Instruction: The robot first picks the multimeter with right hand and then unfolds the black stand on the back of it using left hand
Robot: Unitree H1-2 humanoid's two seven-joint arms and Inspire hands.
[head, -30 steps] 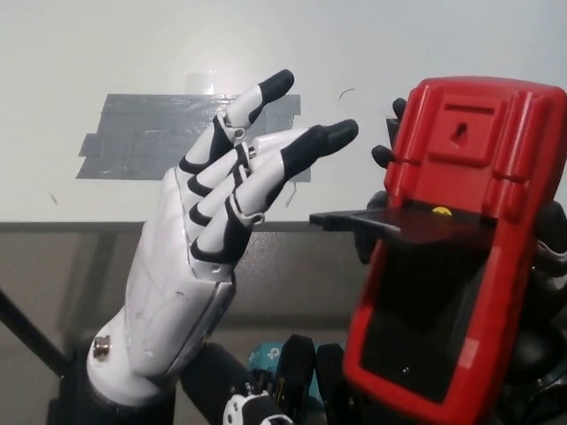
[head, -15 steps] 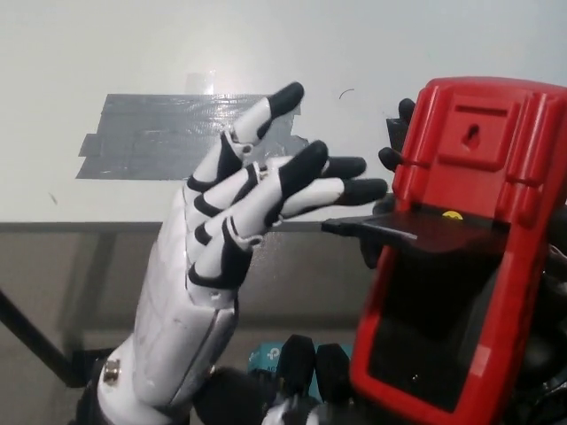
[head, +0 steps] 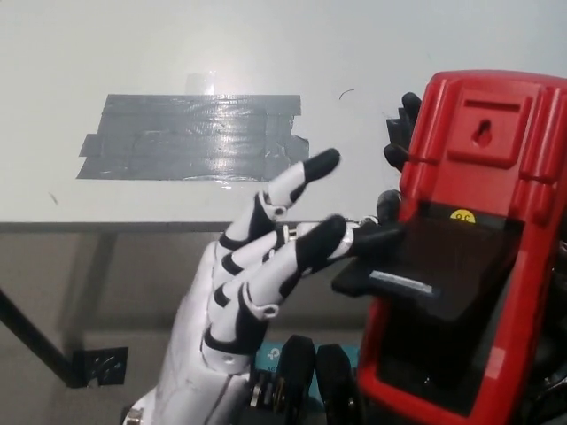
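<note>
Right of the grey tape patch (head: pixel 190 137), the right hand (head: pixel 399 146) holds the red multimeter (head: pixel 474 239) upright, back showing. Left hand (head: pixel 257 283), fingers spread, touches the partly raised black stand (head: pixel 425 266). Unfolding is underway; next, lever it fully outward.

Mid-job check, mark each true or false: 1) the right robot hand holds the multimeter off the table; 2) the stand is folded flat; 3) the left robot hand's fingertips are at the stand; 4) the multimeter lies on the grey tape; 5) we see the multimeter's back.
1) True: the right robot hand holds the red multimeter raised.
2) False: the black stand juts out.
3) True: the left robot hand reaches its edge.
4) False: the grey tape patch on the table is bare.
5) True.
</note>
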